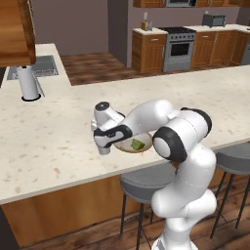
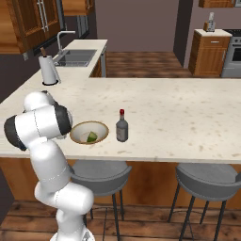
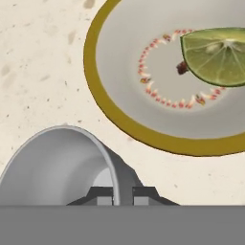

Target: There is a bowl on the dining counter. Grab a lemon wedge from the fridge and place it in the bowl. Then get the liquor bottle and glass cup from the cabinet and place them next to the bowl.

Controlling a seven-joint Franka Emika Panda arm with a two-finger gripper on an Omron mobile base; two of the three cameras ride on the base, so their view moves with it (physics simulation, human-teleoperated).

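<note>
My gripper (image 1: 103, 149) is low over the beige speckled stone dining counter (image 1: 53, 141), fingers pinched on the rim wall of the small pale grey translucent glass cup (image 3: 57, 165). The cup is just beside the shallow round bowl (image 3: 143, 129), not touching it; whether its base is down on the counter I can't tell. The cup's mouth faces my hand camera, so I judge its long axis upright, opening up.

Progress: the green citrus wedge (image 3: 217, 55) is in the bowl, done. The dark red-capped liquor bottle (image 2: 122, 127) stands upright on the bowl's far side, near it, done. Left: let go of the cup, back off.
</note>
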